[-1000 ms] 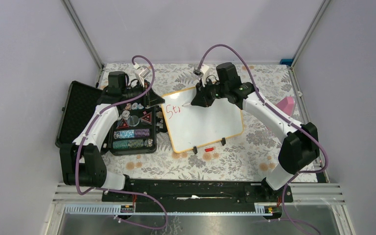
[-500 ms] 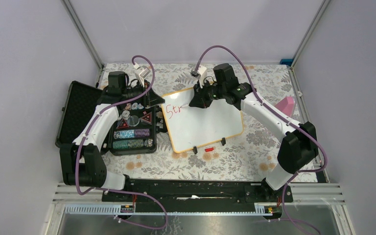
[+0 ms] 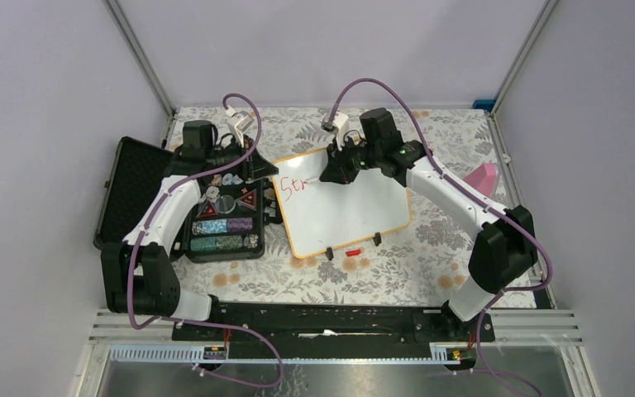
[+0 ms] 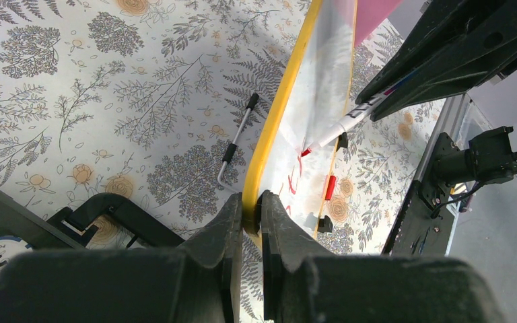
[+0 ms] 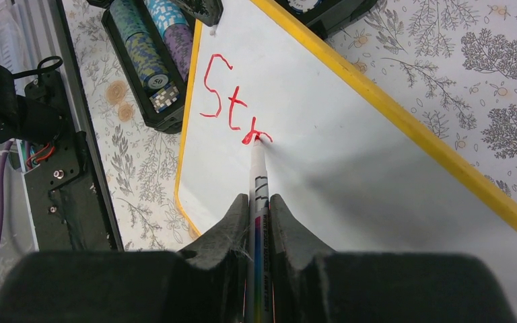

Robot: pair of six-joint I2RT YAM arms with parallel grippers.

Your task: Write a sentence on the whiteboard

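One floral-cloth table and two arms are both at work over it. On the left sits one black case, lid thrown open, with two rows of stacked chips in its tray. Just right of the case, in the middle of the table, lies the one whiteboard, skewed, with its left edge toward the case.

The left gripper is clamped tight on that edge, a finger on either side of the yellow frame. The right gripper is over the board's far left part, fingers squeezed on a single marker, whose tip sits right on the white surface.

One pink object sits at the right edge, well apart from the board. One thin metal rod with black sleeves shows behind the board.

Two black clip feet sit on the near frame, and one red cap lies between them. There are three red letters so far: "Str", the marker tip touching the last.
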